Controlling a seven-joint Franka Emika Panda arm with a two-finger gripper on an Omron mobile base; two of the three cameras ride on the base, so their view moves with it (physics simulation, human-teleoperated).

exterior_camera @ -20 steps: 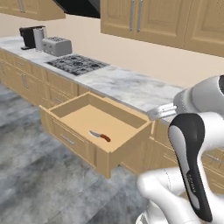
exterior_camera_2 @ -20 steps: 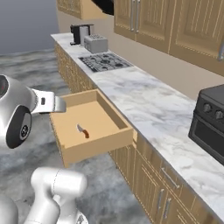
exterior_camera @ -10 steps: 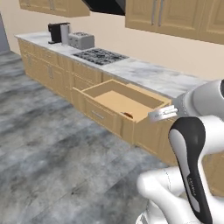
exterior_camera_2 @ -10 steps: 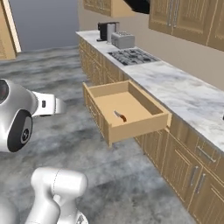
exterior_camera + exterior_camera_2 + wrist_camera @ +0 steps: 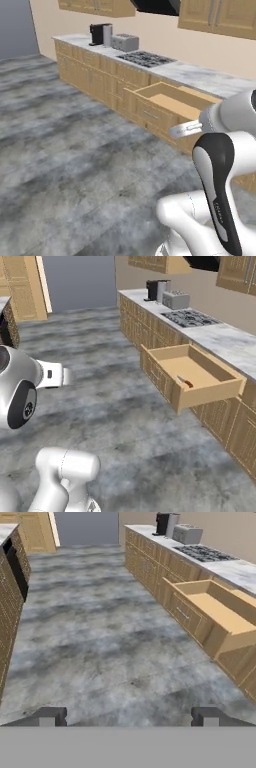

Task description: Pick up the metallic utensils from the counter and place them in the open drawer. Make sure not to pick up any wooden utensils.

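Note:
The open drawer (image 5: 210,394) juts from the wall cabinets at the right, also seen in the left base view (image 5: 150,113) and the hand view (image 5: 188,615). Inside it lies a short knife (image 5: 185,382) with a silver blade and a reddish handle, one of the metallic utensils. My gripper (image 5: 128,718) hangs over the grey floor, well away from the drawer. It is open and nothing is between its fingertips (image 5: 48,717). A corner of the marble counter (image 5: 6,531) shows at the far left. The wooden utensils are out of view.
A stove top (image 5: 192,317), a toaster (image 5: 175,300) and a coffee machine (image 5: 152,290) sit on the narrow marble top above the drawer. Wide grey floor (image 5: 65,150) spreads between the cabinet run and the island's dark side (image 5: 10,587).
The whole picture has shifted, so the base has turned and moved away from the cabinets. The drawer now sits farther off to the right. The gripper stays open.

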